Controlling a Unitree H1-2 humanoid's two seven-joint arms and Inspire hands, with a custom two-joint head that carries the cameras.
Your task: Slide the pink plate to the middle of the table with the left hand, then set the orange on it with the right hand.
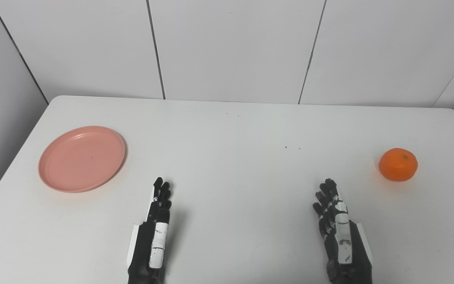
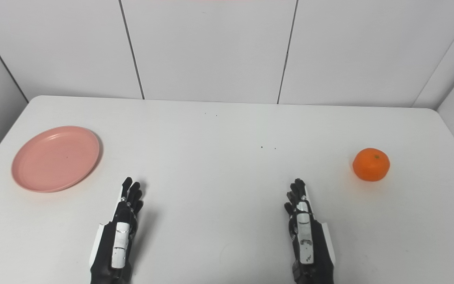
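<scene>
A pink plate (image 1: 82, 158) lies flat and empty on the left side of the white table (image 1: 227, 130). An orange (image 1: 398, 164) sits on the table at the right. My left hand (image 1: 156, 225) is open and empty, edge-on near the table's front edge, right of the plate and apart from it. My right hand (image 1: 335, 223) is open and empty, also edge-on near the front edge, left of the orange and apart from it. Both hands also show in the right eye view, left hand (image 2: 122, 227) and right hand (image 2: 302, 225).
White panelled walls close the table at the back and on both sides. The table's left edge runs close to the plate. A few small dark specks (image 1: 292, 148) lie near the table's middle.
</scene>
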